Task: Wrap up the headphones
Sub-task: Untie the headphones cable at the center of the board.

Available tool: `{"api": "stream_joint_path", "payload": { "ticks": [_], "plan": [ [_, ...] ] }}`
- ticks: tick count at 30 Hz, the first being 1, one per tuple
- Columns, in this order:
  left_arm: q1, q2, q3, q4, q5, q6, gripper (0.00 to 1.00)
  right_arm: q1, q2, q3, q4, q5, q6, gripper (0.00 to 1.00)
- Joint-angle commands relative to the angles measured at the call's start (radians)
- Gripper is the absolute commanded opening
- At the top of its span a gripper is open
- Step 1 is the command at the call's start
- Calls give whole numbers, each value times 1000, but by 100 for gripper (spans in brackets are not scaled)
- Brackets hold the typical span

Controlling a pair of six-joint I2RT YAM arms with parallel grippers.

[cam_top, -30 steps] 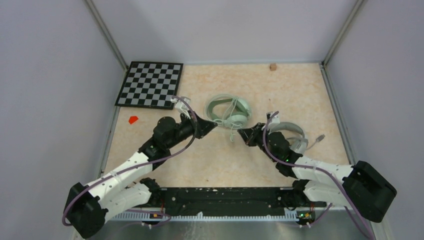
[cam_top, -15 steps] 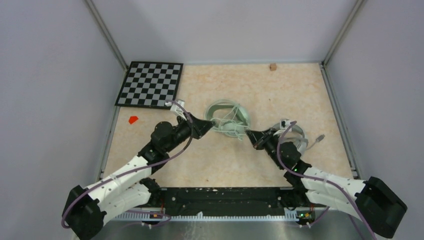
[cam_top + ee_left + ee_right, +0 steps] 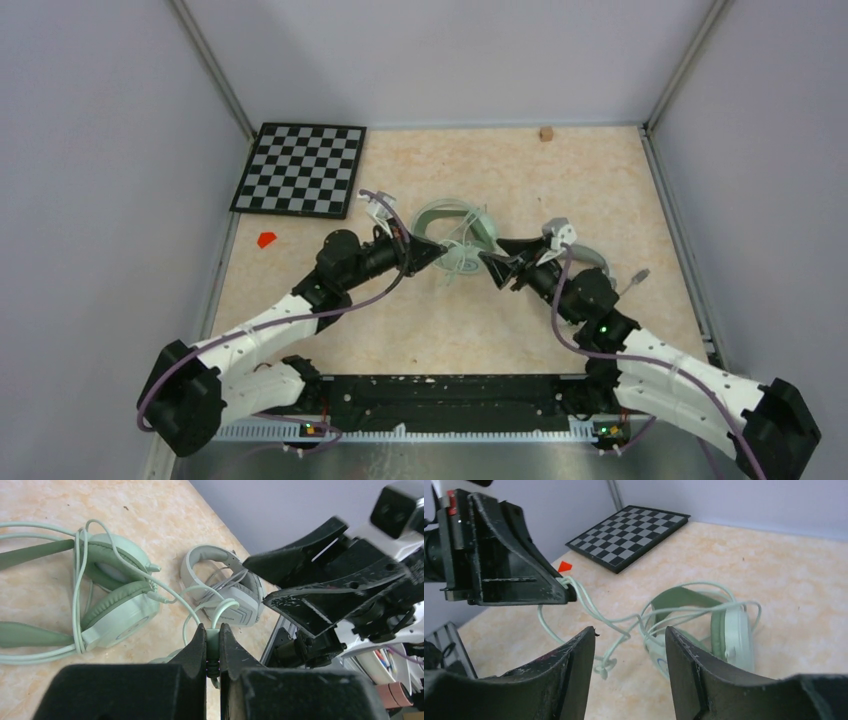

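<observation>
- Beige marbled bench (image 3: 600, 180) carries your round-cupped mint-green headset (image 3: 462, 250) mid-frame.
- Left jaws pinch its pale-green cable (image 3: 222, 601).
- Right jaws gape apart, holding nothing.

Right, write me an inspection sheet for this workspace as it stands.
Surface: beige marbled tabletop, flat.
Job's things: mint-green round-cup headphones at centre; white angular-cup headphones right of them, partly hidden by the right arm.
Clutter: black-and-white checkerboard, small red piece, small brown cube.
Grippers: left jaws shut on the pale-green cable; right jaws open, gripping nothing.
Cables: pale-green cable loose, draped over the mint cups; grey cable beside the white headphones.
Surroundings: plain grey walls; white bin of coloured items and reddish-brown cylinder beyond the table.
</observation>
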Motion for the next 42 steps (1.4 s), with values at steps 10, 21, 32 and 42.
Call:
{"api": "stream_joint_path", "payload": {
  "ticks": [10,21,32,42],
  "plan": [
    [4,25,96,-2,112,86,0,-6,223,144,95,-261,-606,56],
    [4,42,115,-29,140,95,0,-5,310,137,366,-258,-553,48],
    [4,33,144,-133,133,96,0,-7,358,157,422,135,-783,31],
    [4,43,153,-122,144,99,0,-12,302,116,324,-263,-708,39]
  ]
}}
